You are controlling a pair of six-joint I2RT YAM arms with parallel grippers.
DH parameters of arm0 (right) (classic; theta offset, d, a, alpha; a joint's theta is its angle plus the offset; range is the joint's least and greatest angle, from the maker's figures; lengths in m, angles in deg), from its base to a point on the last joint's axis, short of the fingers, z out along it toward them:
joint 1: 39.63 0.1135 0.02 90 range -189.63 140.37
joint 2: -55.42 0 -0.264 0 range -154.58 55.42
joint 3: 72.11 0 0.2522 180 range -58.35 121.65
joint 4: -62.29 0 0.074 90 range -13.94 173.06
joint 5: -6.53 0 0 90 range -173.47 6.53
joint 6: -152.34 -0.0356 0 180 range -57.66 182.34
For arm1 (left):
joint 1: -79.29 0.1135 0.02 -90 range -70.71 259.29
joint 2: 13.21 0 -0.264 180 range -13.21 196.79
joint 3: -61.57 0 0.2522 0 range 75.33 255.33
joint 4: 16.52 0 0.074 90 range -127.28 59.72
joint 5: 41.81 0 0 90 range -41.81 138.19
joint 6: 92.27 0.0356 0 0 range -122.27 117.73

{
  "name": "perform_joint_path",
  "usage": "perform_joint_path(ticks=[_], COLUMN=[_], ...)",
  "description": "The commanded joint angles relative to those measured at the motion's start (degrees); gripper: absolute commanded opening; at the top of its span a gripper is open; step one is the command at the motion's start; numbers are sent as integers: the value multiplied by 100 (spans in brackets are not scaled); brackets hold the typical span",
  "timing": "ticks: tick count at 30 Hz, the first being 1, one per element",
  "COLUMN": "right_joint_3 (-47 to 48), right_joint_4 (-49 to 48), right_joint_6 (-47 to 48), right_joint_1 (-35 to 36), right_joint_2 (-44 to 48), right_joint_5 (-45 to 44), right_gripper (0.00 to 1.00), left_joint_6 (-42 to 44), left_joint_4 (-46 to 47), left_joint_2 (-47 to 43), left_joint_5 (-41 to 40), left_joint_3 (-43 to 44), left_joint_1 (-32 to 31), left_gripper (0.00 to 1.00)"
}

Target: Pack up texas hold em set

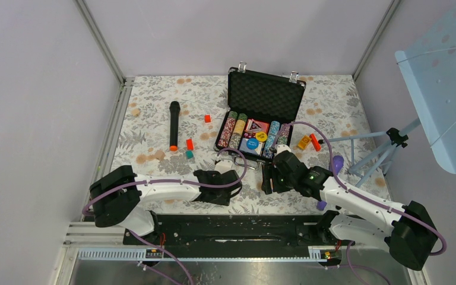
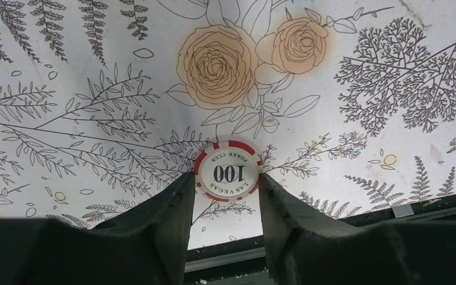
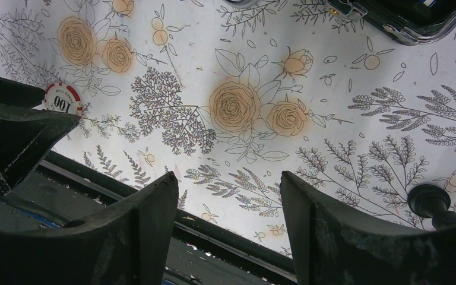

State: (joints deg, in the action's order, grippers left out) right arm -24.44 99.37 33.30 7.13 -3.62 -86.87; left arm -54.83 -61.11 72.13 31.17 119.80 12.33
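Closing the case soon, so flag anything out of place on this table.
One red-and-white 100 chip lies loose on the floral cloth, between the fingers of the left gripper, outside the open case where the other chips sit in rows. Nothing looks spilled or damaged.

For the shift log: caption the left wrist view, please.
Left claw straddling a red-and-white 100 poker chip lying flat on the floral tablecloth.

Floral-patterned worktop (image 1: pixel 344 101): open black case (image 1: pixel 265 95) far centre, microphone (image 1: pixel 174 124) far left, small blocks (image 1: pixel 189 144) between them, poker chip (image 2: pixel 228 171) near centre.
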Motion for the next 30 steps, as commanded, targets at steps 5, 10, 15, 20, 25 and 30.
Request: perform_joint_path(ticks=[5, 10, 15, 20, 25, 30], right_joint_3=[160, 170, 187, 180, 177, 186], right_joint_4=[-50, -50, -47, -51, -55, -50], right_joint_6=[-70, -80, -80, -91, -85, -89], right_joint_1=[35, 34, 30, 34, 35, 34], right_joint_2=[32, 7, 15, 2, 4, -23], right_joint_5=[16, 33, 32, 34, 32, 42], right_gripper=[70, 70, 70, 70, 70, 70], left_joint_6=[-96, -12, 61, 83, 79, 47], left_joint_4=[-42, -161, -285, -325, -345, -343], left_joint_2=[137, 125, 148, 113, 44, 82], left_joint_5=[159, 78, -1, -21, -38, -36], left_joint_3=[-76, 178, 443, 508, 501, 480], left_joint_1=[-45, -46, -45, -43, -45, -45], left_gripper=[42, 42, 43, 43, 43, 48])
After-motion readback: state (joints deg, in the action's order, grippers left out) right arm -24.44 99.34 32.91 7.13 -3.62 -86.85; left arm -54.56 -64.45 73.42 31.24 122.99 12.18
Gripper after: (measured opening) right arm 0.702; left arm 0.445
